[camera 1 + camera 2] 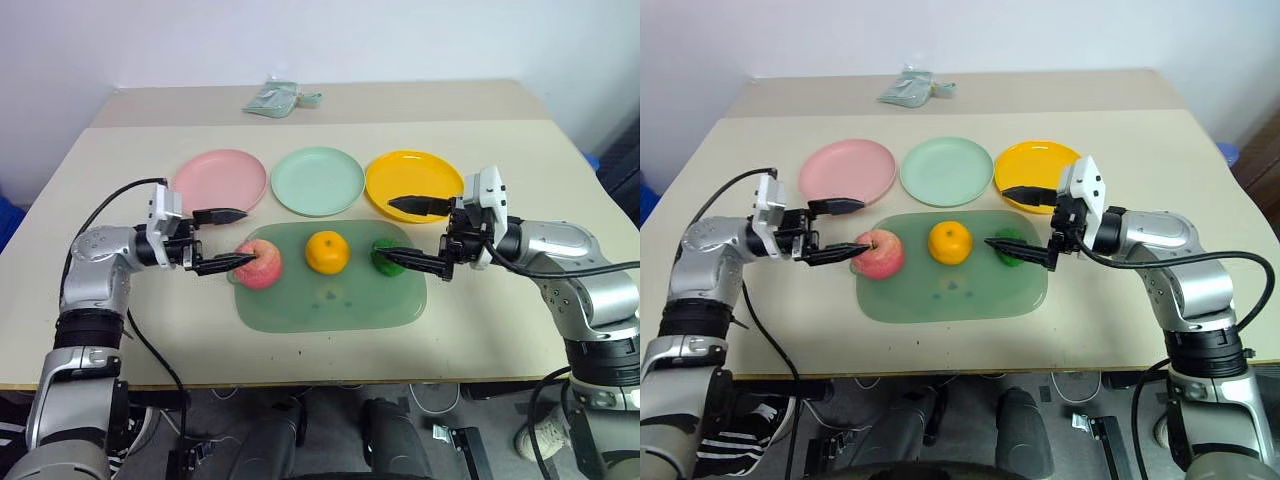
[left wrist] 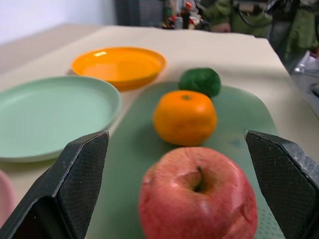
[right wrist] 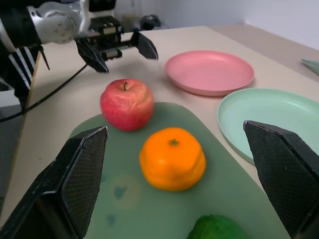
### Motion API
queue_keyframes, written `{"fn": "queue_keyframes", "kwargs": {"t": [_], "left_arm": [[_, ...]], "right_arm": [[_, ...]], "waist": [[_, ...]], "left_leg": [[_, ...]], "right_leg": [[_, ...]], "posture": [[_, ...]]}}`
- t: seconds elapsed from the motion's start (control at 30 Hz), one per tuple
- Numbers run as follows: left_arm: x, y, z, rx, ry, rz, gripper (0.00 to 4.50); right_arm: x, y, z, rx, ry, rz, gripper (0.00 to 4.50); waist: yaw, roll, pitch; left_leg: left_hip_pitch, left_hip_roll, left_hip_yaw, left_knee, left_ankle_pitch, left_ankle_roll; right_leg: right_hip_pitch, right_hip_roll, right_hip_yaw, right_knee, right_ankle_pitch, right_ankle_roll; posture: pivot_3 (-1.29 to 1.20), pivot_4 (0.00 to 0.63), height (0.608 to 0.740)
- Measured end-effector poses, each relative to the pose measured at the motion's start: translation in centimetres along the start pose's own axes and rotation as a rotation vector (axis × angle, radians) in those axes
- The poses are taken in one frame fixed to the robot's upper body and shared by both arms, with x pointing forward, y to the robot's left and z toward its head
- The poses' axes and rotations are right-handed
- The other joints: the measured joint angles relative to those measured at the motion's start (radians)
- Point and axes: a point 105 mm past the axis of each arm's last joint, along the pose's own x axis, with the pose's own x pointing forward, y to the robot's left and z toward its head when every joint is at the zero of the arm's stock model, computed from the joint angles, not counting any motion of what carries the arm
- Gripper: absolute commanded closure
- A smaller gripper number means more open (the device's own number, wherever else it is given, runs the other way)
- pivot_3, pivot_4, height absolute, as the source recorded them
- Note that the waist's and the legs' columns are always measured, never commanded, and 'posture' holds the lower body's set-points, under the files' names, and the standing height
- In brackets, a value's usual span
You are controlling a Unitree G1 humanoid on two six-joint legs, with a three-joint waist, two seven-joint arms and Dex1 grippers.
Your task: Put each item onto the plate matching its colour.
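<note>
A pink-red apple (image 1: pixel 258 263), an orange (image 1: pixel 327 252) and a dark green lump (image 1: pixel 386 258) lie in a row on a translucent green board (image 1: pixel 330 300). Behind the board stand a pink plate (image 1: pixel 220 180), a mint green plate (image 1: pixel 318 180) and a yellow-orange plate (image 1: pixel 410 180), all bare. My left gripper (image 1: pixel 248 236) is open and level at the apple's left side, its near finger touching or just short of the apple (image 2: pixel 197 199). My right gripper (image 1: pixel 385 229) is open at the board's right end, its near finger (image 1: pixel 415 262) crossing the green lump (image 3: pixel 217 228).
A pale green packet (image 1: pixel 272 98) lies at the back of the table, beyond a seam between two tabletops. A black cable (image 1: pixel 110 205) loops from my left wrist. The near table edge (image 1: pixel 300 380) runs just below the board.
</note>
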Motion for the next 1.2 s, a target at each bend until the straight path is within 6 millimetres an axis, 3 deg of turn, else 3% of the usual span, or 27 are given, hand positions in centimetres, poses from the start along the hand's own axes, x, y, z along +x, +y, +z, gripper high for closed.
{"fn": "queue_keyframes", "kwargs": {"t": [0.33, 0.6, 0.63, 0.7, 0.9, 1.07, 1.2], "left_arm": [[1.4, -0.8, -1.4, 0.024, 0.048, -0.058, 0.00], [2.0, -0.3, -3.1, 0.152, 0.087, -0.031, 0.00], [2.1, -0.2, -3.2, 0.166, 0.088, -0.025, 0.51], [2.2, -0.1, -3.4, 0.197, 0.089, -0.010, 1.06], [1.7, 0.4, -3.1, 0.133, 0.035, 0.045, 1.06], [0.6, 2.5, -1.7, 0.033, -0.067, 0.190, 1.06], [0.2, 6.8, 1.1, 0.094, -0.125, 0.440, 1.06]], "right_arm": [[-0.8, 1.0, -0.1, -0.027, 0.114, 0.055, 0.06], [-0.7, 1.2, -0.3, -0.016, 0.120, 0.061, 0.06], [-0.7, 1.2, -0.3, -0.016, 0.120, 0.062, 0.00], [-0.7, 1.2, -0.3, -0.017, 0.119, 0.061, 0.00], [-0.2, 0.8, 0.2, -0.020, 0.080, 0.046, 0.00], [0.2, -0.4, 1.1, -0.028, -0.005, -0.027, 0.00], [1.3, -3.0, 2.3, -0.055, -0.092, -0.168, 0.00]], "waist": [[-0.001, 0.000, 0.000], [0.003, 0.000, -0.001], [0.003, 0.000, -0.001], [0.002, 0.001, -0.001], [0.000, 0.001, -0.002], [-0.002, 0.000, -0.001], [0.002, 0.000, -0.001]], "left_leg": [[0.000, 0.000, 0.001, 0.000, 0.000, 0.000], [0.001, 0.000, 0.001, 0.001, 0.000, 0.000], [0.001, 0.000, 0.001, 0.001, 0.000, 0.000], [0.001, 0.000, 0.001, 0.001, 0.000, 0.000], [0.001, 0.000, 0.000, 0.001, 0.000, 0.000], [0.000, 0.000, 0.000, 0.001, 0.000, 0.000], [0.000, 0.000, 0.000, 0.002, 0.000, 0.000]], "right_leg": [[0.000, 0.000, 0.000, 0.000, 0.000, 0.000], [0.002, 0.000, 0.000, 0.000, 0.000, 0.000], [0.002, 0.000, 0.000, 0.000, 0.000, 0.000], [0.002, 0.000, 0.000, 0.000, 0.000, 0.000], [0.001, 0.000, 0.000, 0.000, 0.000, 0.000], [0.000, 0.000, -0.001, 0.001, 0.000, 0.000], [0.001, 0.000, -0.001, 0.001, 0.001, 0.001]], "posture": [[0.00, 0.150, 0.740], [0.00, 0.150, 0.740], [0.00, 0.150, 0.740], [0.00, 0.150, 0.740], [0.00, 0.150, 0.740], [0.00, 0.150, 0.740], [0.00, 0.150, 0.740]]}}
